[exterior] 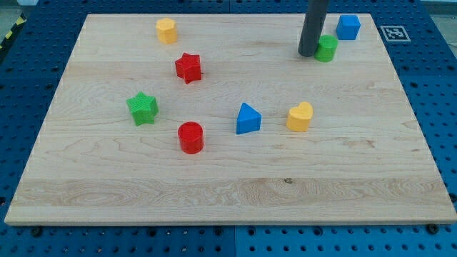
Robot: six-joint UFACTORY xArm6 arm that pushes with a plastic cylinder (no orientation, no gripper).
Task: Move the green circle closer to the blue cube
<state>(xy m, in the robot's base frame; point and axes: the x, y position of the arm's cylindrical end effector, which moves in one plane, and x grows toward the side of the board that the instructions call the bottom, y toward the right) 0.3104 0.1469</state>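
The green circle [327,48] stands near the view's top right of the wooden board [228,182], just down and to the left of the blue cube [348,27], the two close but apart with a thin strip of wood between them; my tip [308,53] sits against the circle's left side, touching or all but touching it, the dark rod rising straight up out of the view's top; the rod ends plain, with no jaws to open or close, and it holds nothing, only bearing sideways on the circle.

The blue cube lies near the board's top edge and not far from its right edge, so little room remains beyond it; bare wood runs below the circle and the cube down the right side of the board.

Further off, a yellow heart-like block [300,117] and a blue triangle [248,118] sit near the middle, well apart from the circle; a red cylinder [191,137] lies lower and to the left; a green star [142,108] rests toward the left; a red star [188,68] stands above it; a yellow hexagon [166,31] sits near the top edge at the left; the whole lower band of the board is bare.
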